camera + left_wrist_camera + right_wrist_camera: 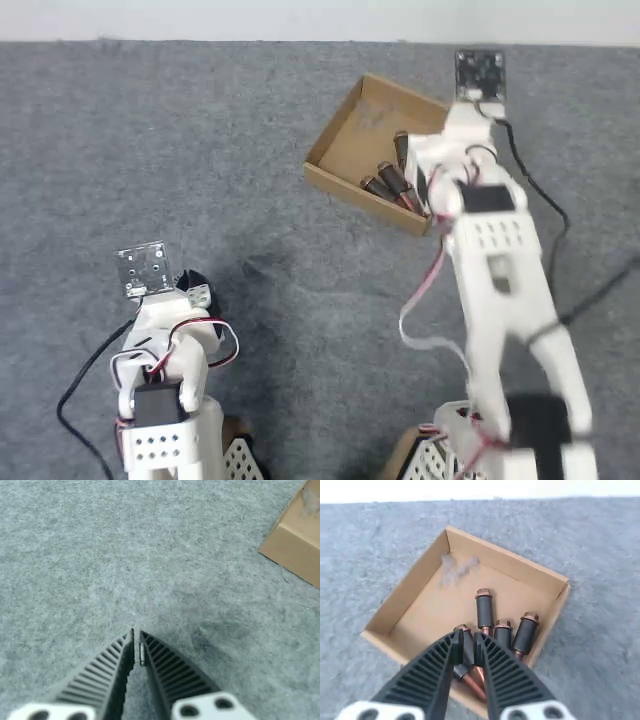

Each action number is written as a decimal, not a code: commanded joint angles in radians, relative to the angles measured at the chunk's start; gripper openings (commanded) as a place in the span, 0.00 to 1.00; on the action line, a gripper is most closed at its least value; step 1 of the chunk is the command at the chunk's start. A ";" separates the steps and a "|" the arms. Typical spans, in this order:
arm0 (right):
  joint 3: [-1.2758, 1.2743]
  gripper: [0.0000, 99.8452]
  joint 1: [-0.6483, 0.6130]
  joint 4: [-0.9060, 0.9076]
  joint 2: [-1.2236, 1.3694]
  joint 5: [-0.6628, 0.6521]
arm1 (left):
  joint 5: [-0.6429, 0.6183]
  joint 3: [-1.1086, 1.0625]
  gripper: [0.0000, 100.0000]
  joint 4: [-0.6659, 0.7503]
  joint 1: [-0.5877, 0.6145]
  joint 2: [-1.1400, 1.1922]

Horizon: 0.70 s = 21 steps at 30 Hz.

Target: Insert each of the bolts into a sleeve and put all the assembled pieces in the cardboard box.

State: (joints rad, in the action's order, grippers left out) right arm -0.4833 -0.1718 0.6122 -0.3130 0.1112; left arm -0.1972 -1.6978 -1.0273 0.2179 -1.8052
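right claw (467, 638): shut with nothing in it; an assembled piece (462, 629) lies in the box beneath the fingers, with the copper head poking out past the tips.
that piece's place: it lies in the near side of the cardboard box (412, 586), just inside the near wall. i cannot tell whether it touches the floor of the box.
also in the box: three finished pieces (503, 634) lie just ahead of the claw tips, side by side, bunched toward one corner.
step in hand: i cannot tell from the empty claw over the box.
doing it well: when putting a piece in, carry it well past the near wall before opening, so it can't catch the rim and tip out. aim for bare cardboard beside the pieces rather than on top of them, since round sleeves will likely roll. open only enough to let go, then lift straight up so the fingers don't drag a neighbour.
left claw (136, 633): pinched almost closed with nothing in it, low over the mat, with a box corner well ahead and off to one side.
surface: grey felt mat (150, 555), fuzzy and probably grippy enough to keep the light box from sliding.
room: a pale wall (470, 490) runs along the far edge of the mat, beyond the box.
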 commanded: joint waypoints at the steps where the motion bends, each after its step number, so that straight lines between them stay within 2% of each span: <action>1: -0.106 0.01 0.018 0.002 -0.269 0.005 | 0.009 0.013 0.01 0.015 -0.006 -0.020; 21: -0.578 0.01 0.018 0.042 -1.323 0.003 | 0.009 0.013 0.01 0.014 -0.006 -0.020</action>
State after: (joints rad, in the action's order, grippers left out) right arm -1.0480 -0.1734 0.6260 -1.4883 0.1112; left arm -0.1972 -1.6978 -1.0273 0.2179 -1.8052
